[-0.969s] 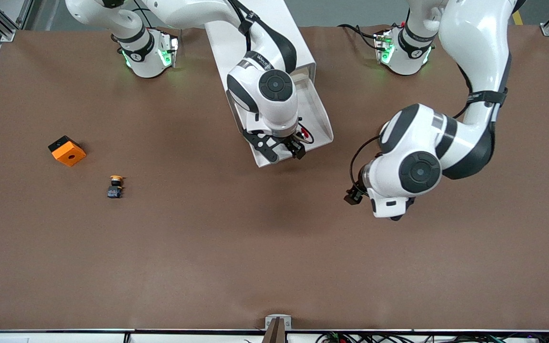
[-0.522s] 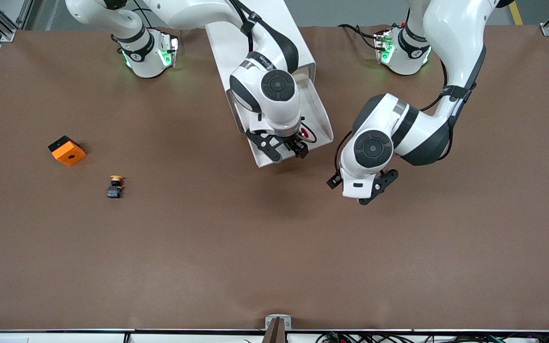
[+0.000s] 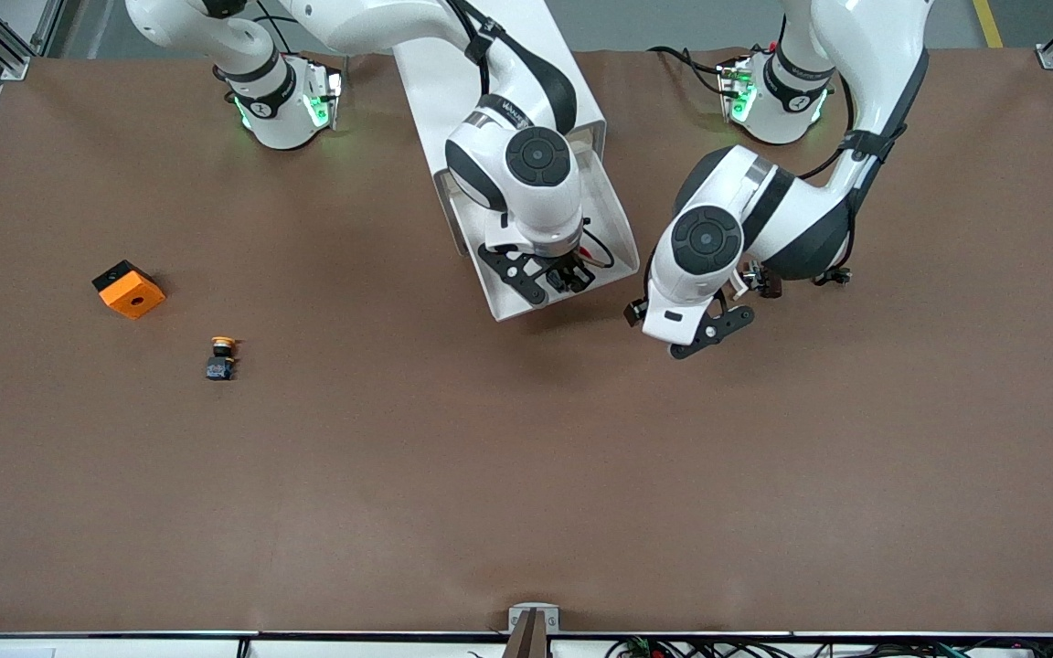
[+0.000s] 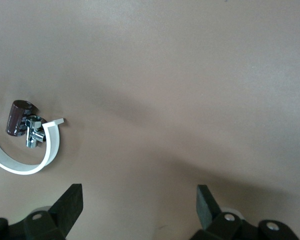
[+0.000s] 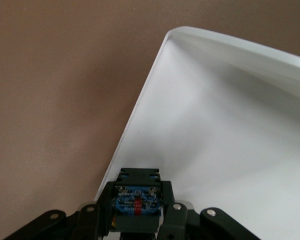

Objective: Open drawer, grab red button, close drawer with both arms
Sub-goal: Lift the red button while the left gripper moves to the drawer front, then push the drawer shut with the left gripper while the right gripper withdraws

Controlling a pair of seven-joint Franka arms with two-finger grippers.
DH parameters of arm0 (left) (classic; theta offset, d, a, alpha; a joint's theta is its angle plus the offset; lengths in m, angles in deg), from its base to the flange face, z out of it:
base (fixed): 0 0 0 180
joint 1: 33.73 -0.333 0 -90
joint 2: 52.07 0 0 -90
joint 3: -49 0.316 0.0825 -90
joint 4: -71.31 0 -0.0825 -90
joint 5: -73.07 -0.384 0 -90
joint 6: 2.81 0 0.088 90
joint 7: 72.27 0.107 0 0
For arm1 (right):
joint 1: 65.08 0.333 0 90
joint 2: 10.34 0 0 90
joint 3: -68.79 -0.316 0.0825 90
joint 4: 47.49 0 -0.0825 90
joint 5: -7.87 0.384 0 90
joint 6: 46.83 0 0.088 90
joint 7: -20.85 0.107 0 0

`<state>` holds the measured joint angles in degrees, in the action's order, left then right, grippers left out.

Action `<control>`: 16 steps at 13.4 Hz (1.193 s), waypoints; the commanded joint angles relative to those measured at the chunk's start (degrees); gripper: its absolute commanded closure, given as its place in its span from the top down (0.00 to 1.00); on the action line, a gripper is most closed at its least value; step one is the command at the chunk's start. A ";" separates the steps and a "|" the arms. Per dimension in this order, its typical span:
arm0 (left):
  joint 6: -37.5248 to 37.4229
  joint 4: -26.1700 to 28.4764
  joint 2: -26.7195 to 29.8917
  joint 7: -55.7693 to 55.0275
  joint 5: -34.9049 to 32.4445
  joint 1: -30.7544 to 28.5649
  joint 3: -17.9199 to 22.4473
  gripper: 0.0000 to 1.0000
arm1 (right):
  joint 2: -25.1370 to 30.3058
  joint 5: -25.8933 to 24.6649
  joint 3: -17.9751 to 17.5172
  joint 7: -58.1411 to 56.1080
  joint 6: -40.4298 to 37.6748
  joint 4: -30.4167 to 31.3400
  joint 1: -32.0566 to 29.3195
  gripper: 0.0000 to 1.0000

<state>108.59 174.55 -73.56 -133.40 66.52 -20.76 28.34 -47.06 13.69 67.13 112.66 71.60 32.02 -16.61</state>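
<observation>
Well off from the right gripper [image 3: 556,277], toward the right arm's end of the table [image 3: 526,475]: orange cube [image 3: 129,290], and near it the yellow-capped button [image 3: 221,358]. Neither belongs to the task, and neither is touched.

Right gripper:
- Down inside the pulled-out drawer [image 3: 616,239], near its front end.
- Drawn in narrow and clamped on the button [image 5: 138,204]. In the right wrist view the blue-and-black body with a red patch sits squarely between the fingers, with white drawer floor directly beneath.
- Cannot tell whether the button is touching the floor or already clear of it.

Drawer:
- Stands out of the cabinet [image 3: 426,100].
- Long axis runs from the cabinet toward the front camera, slanted toward the left arm's end of the table.
- Front strip is just past the right gripper's fingertips.

Left gripper [image 3: 714,331]:
- Spread wide and holding nothing.
- Hangs over bare table just beside the drawer's front corner, on the left arm's side. Its wrist view shows mostly brown table between the fingers.

Judgement:
- Grab step looks made. What remains is lifting the button out and closing the drawer.
- Deciding relation: the drawer front lies from the left gripper toward the right arm's end, close by, and the left is the free one and well placed for the push.
- The push should run along the drawer's slanted axis back into the cabinet. An off-axis shove would likely skew or jam it.
- The right gripper sits in the drawer's path, so it should probably rise clear of the rim first.
</observation>
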 commanded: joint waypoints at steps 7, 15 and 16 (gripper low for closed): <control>11.63 10.83 3.29 2.86 -0.49 -1.20 -2.02 1.00 | -0.11 1.91 -0.19 -0.05 -5.12 -4.88 -0.92 0.04; 12.00 14.53 6.02 3.04 2.33 -1.29 -8.96 1.00 | 7.26 1.92 0.07 -25.40 -21.56 -7.79 -7.94 0.04; 12.00 14.70 5.93 3.13 2.33 -1.29 -9.57 1.00 | 8.49 1.91 0.07 -30.06 -23.67 -7.62 -9.61 0.04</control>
<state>119.60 187.31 -68.88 -130.90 67.82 -21.20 20.48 -41.63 14.58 67.68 90.47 51.22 23.34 -23.16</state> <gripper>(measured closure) 0.000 0.590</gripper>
